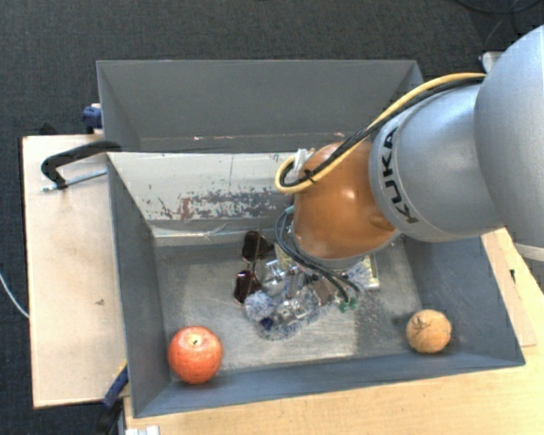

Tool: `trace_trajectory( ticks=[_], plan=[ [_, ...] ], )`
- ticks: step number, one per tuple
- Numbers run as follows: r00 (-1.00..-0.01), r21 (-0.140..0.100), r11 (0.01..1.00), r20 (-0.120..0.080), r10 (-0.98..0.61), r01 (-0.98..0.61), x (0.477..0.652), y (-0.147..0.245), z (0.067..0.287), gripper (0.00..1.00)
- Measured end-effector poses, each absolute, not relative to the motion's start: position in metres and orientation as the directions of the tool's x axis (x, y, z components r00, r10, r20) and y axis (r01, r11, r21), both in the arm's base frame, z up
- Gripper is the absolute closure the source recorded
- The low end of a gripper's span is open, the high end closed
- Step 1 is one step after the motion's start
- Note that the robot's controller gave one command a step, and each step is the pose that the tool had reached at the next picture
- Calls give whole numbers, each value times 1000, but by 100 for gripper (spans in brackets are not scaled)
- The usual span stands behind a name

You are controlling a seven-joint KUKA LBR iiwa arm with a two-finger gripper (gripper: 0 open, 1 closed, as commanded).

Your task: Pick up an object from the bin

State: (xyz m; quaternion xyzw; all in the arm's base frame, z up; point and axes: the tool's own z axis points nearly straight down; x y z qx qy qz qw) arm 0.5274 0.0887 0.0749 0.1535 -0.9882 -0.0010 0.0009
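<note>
Gripper (293,298) low at centre frame, right beside dark sunglasses (250,259) and a bluish crumpled bit (276,320). Open or clenched? Can't tell. Better to lift straight, clear of apple (196,354) lower left.

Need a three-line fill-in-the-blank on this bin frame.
1. The red apple lies in the bin's lower ____ corner in the view.
2. The brown ball lies in the lower ____ corner.
3. The dark sunglasses lie near the bin's ____, beside the gripper.
Missing: left; right; middle.
</note>
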Motion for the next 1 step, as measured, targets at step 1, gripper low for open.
trace_trajectory(
  ticks=[1],
  plan=[
    [-953,2,953,2,-303,-303,527,89,75,100]
  ],
)
